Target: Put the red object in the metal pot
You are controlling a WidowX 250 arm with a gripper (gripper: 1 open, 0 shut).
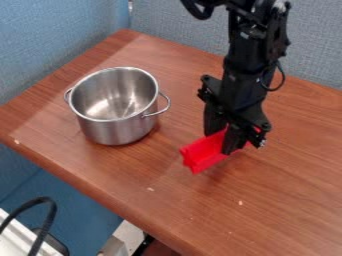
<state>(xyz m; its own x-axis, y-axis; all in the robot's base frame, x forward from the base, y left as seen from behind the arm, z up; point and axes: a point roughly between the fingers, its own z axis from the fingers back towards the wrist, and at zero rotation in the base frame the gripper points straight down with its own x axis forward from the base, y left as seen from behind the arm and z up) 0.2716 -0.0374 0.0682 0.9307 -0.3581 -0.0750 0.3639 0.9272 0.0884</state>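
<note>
Brown wood makes up the tabletop (160, 205), with blue-grey panels (54, 45) standing behind its far and left edges. Towards the left edge sits the metal pot (118, 105), upright and open at the top, with a loop handle on each side and bare steel showing inside. Well apart from it, to the right, the red block (205, 153) is in the pincer (230, 142) of the black robot arm (251, 60). The pincer is closed on the block's right-hand part, leaving the other end sticking out towards the pot's side of the tabletop. Whether the block's underside is touching the wood or just above it, I can't tell from this angle. The grasp looks made, so the step in hand seems to be lifting and carrying. Next, the arm should raise the block well above the pot's rim, bring it left and a little towards the far edge, and centre it over the opening before letting go. Since the block is long for that opening, tipping one end down would probably help it drop in without catching the rim or the near handle.
</note>
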